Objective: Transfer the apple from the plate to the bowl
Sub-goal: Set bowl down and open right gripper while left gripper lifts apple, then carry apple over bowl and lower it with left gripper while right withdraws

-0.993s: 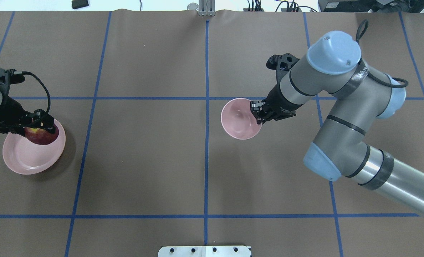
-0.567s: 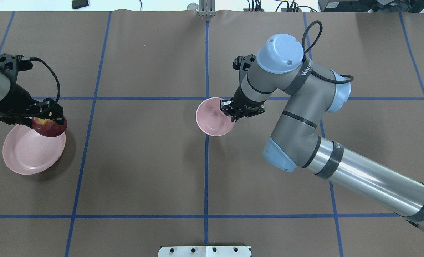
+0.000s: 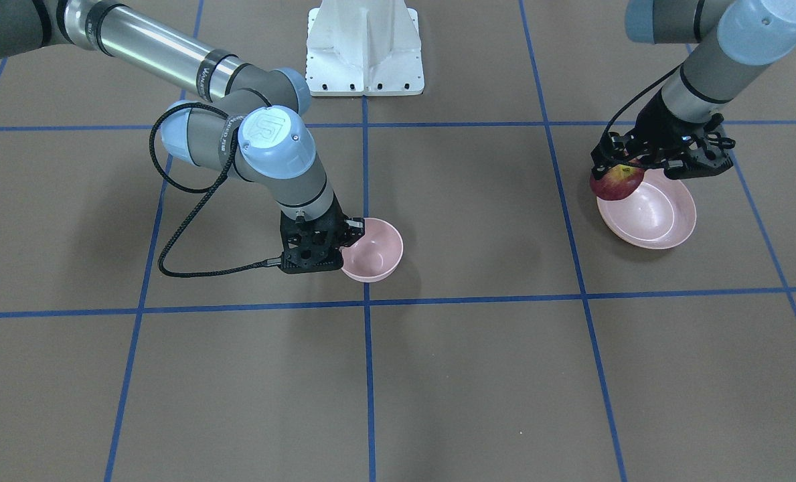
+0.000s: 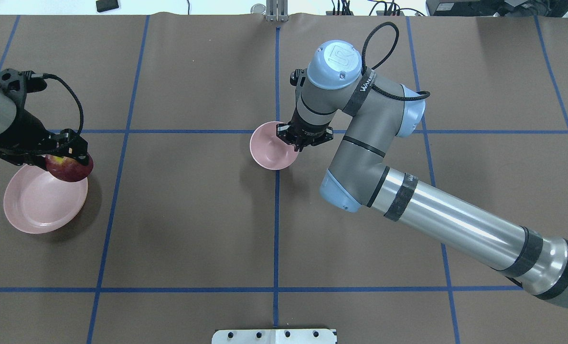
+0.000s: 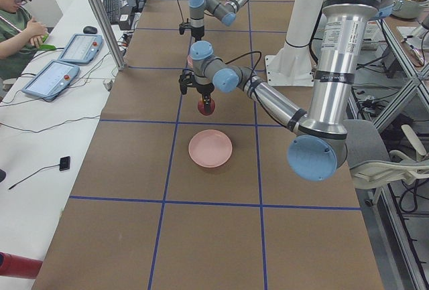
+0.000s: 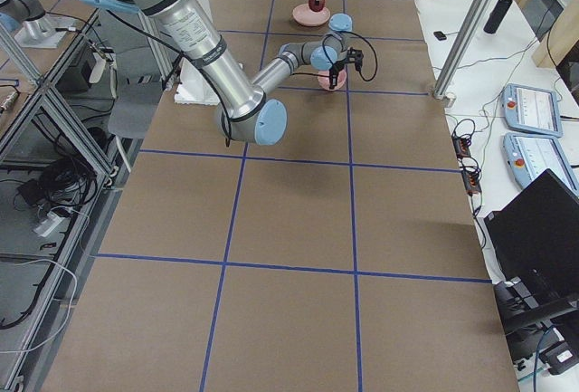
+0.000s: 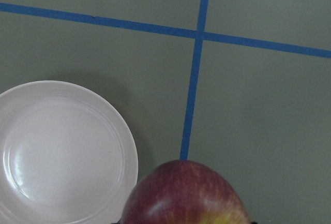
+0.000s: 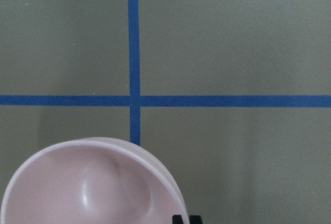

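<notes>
My left gripper (image 4: 69,160) is shut on the red apple (image 4: 69,168) and holds it in the air over the far right rim of the shallow pink plate (image 4: 35,208). The apple (image 7: 186,195) fills the bottom of the left wrist view, beside the plate (image 7: 62,151). In the front view the apple (image 3: 615,183) hangs at the plate's (image 3: 655,217) edge. My right gripper (image 4: 297,142) is shut on the right rim of the small deep pink bowl (image 4: 268,153), at the table's centre line. The bowl (image 3: 374,253) is upright and empty, low over or on the table.
Blue tape lines (image 4: 276,215) divide the brown table into squares. The white robot base (image 3: 364,47) stands at the near middle edge. The right arm's long forearm (image 4: 455,224) stretches across the right half. A black cable (image 3: 190,221) loops beside the right wrist.
My right gripper has carried the bowl leftward, from right of centre to the centre line. My left gripper has lifted the apple off the plate and moved it slightly right and away.
</notes>
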Robot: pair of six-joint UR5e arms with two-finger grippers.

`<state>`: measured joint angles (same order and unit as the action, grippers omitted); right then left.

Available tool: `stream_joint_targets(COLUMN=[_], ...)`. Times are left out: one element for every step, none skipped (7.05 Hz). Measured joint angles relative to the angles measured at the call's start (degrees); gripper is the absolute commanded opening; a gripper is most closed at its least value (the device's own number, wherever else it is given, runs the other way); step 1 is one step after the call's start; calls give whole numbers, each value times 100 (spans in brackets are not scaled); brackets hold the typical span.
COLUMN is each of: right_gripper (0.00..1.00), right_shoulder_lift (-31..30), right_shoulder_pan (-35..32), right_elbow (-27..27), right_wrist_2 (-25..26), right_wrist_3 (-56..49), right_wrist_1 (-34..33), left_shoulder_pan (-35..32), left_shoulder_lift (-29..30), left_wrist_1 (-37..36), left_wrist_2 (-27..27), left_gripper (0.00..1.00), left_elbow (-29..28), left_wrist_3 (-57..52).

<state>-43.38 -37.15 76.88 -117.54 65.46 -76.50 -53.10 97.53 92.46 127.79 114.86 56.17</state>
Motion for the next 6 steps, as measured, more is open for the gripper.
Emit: stream_joint_targets(right_gripper=[98,100,100,100,100,100], right_shoulder_lift=[21,30,42,63,81,84], right_shoulder_pan=[3,4,-23,-109,-246,-441], right_elbow=[-142,-202,-215,-194,-161,-144], right_wrist_2=[19,26,26,6,-41,-178], right_wrist_3=[22,53,106,179,216,210], right_wrist_1=[214,317,359,368,358,332], left_shoulder_pan=[1,4,10,26,86,258], left_shoulder_lift=[10,31,74,185,421,868], left_wrist_1=[-2,-6,-10,-12,-11,-9], left_wrist_2=[0,1,1,-1,-7,-24], left_gripper=[0,0,0,0,0,0], left_elbow=[-2,-11,-28,-51,-103,-253], left_wrist_3=[9,24,42,121,365,820])
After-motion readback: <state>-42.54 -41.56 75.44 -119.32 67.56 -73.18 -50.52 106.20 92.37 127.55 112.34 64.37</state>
